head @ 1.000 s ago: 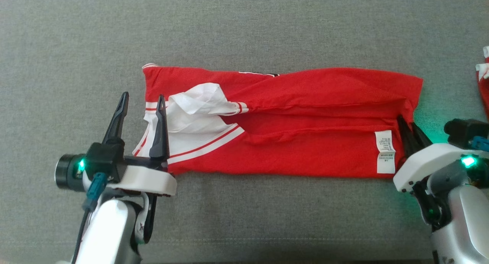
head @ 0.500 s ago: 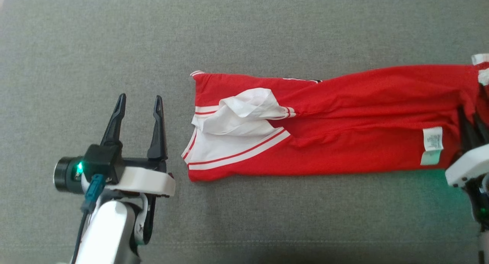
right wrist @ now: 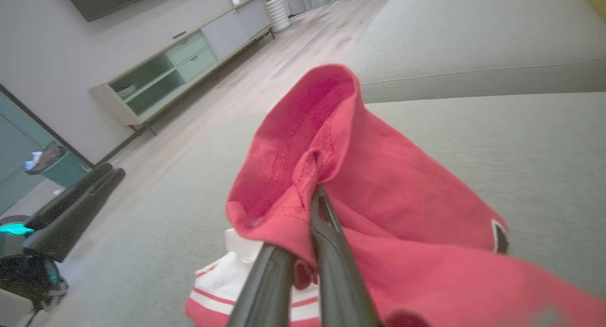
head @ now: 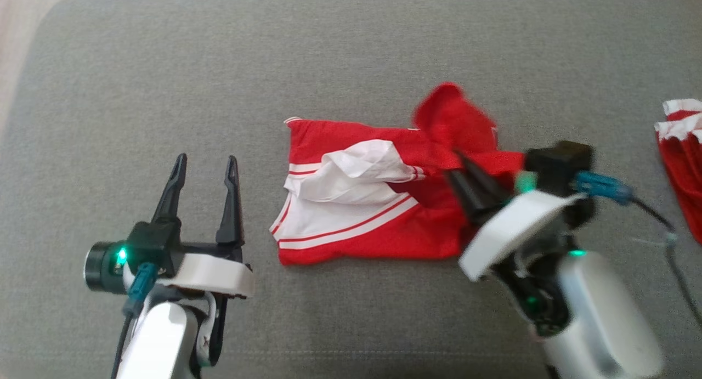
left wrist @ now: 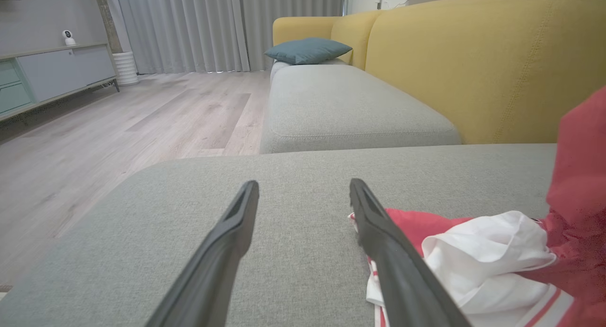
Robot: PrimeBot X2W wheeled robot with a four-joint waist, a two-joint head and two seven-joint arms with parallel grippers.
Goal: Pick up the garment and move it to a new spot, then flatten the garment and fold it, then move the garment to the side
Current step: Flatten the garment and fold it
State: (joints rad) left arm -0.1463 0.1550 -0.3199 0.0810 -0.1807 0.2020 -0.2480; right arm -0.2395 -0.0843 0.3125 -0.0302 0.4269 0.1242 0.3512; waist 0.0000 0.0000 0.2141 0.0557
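Red shirt (head: 378,239) is lying on the grey sofa cushion (head: 351,50), roughly in the middle of the head view. Its long axis runs left to right across us, though the right end isn't flat.

Far left, our left gripper (head: 207,159) hovers over bare cushion with its fingers spread wide apart and nothing between them. It sits just beside the shirt's left end without touching it.

That left end is the white part: a white sleeve (head: 351,176) crumpled on top, with thin red stripes along the white edging below it. This part lies flat on the cushion and points toward our left gripper.

Moving right it goes solid red, and then the fabric rises off the cushion. Our right gripper (head: 454,165) is clamped tight on the red cloth there, with a hooded loop of hem standing up past its fingertips. It's blurry in the head view.

Far right, well apart, another red-and-white garment (head: 680,148) sits at the edge of the frame.
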